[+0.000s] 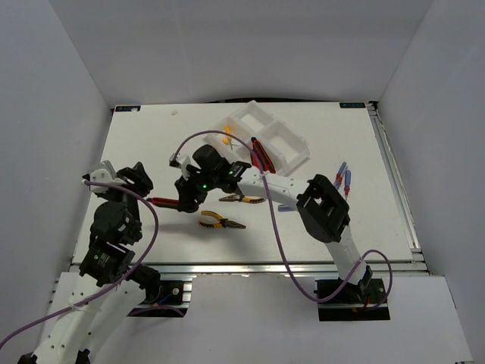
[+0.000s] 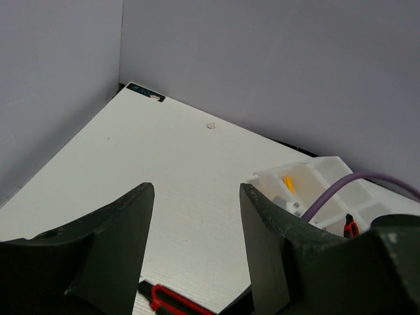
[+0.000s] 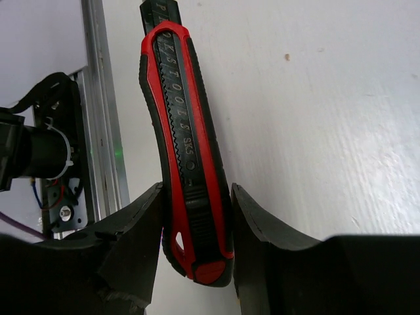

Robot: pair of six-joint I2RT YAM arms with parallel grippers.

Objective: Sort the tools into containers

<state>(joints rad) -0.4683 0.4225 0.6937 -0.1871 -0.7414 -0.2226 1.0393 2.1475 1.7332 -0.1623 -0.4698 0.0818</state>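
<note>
- The right gripper (image 3: 197, 200) has its jaws pressed against both sides of the long red-and-black plastic utility knife (image 3: 180, 125), near its butt end, left of the table's centre; held that far from its middle, the knife could swing down or slip out in transit
- The white plastic four-compartment tray (image 1: 284, 130) sits well apart at the far side, with yellow-handled metal pliers (image 1: 242, 199) lying between; a low carry might knock them
- The left gripper (image 2: 197, 190) hangs wide and empty near the knife's tip, so a bump is possible
</note>
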